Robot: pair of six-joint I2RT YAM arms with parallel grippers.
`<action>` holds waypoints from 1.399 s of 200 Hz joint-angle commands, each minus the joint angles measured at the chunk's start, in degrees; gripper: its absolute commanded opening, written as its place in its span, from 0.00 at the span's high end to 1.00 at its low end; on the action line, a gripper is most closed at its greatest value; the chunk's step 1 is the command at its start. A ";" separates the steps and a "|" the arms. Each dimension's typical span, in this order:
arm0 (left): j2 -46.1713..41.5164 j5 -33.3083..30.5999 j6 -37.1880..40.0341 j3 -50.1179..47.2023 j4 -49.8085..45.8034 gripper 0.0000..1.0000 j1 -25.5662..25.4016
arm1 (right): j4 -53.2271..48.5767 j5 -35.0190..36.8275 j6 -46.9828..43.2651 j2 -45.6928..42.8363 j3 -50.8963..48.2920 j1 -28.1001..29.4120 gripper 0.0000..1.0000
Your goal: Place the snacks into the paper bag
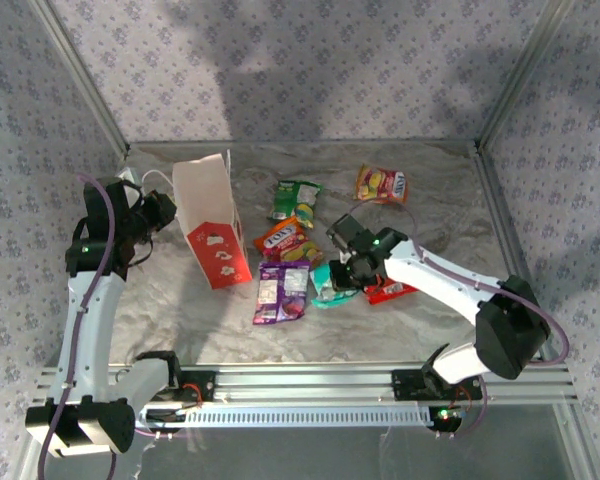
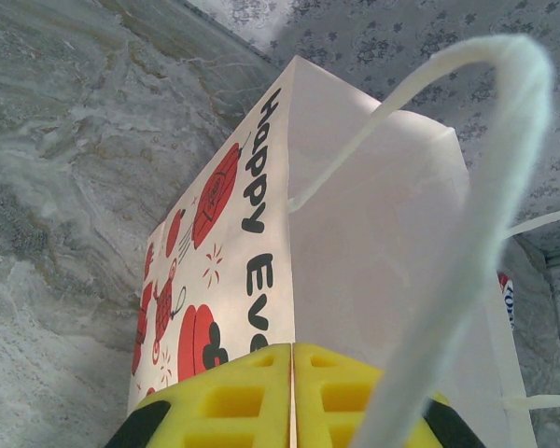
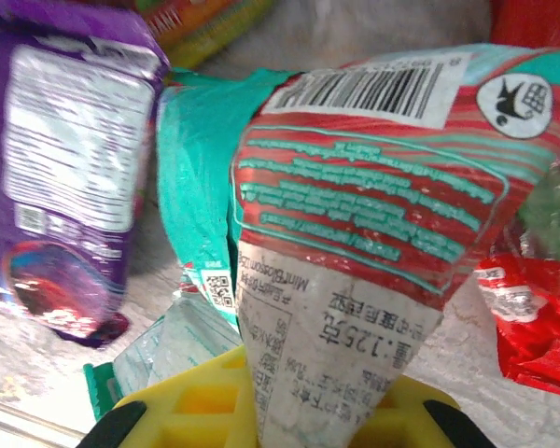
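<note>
Plastic film, glossy and crinkled, forms the teal packet [image 3: 355,215] clamped in your right gripper [image 3: 289,401], crowded by purple packet [image 3: 65,159] and red packet [image 3: 532,327]. Matte paper bag [image 1: 212,215] stands well left; your left gripper [image 2: 292,383] is clenched beside its cord handle [image 2: 467,187].

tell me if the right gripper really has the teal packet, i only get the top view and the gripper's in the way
observer: Yes. On the right wrist camera the teal packet tapers down into the right gripper, pinched and crumpled.
operator: which face is showing
observer: Its printed back; the barcode faces the wrist camera.
operator: and the left one, is it holding the bag
observer: On the left wrist camera the left gripper is pressed shut beside the paper bag. The cord handle loops past it, and I cannot tell whether it is pinched.
</note>
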 commanded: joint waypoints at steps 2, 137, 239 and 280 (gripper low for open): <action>-0.63 -0.64 1.07 1.41 -0.71 0.92 0.55 | -3.87 3.43 -4.80 -2.61 6.42 -1.17 0.86; -1.55 -0.07 0.96 0.56 0.26 0.93 0.52 | 5.90 5.74 -10.70 -6.97 24.02 -3.80 0.86; -0.82 1.29 1.65 -0.11 1.06 0.93 0.57 | 9.39 -0.79 -13.83 1.00 44.50 -0.62 0.87; -0.49 2.07 1.59 -0.38 1.78 0.93 0.53 | 15.20 -1.02 -14.36 4.04 48.55 4.11 0.88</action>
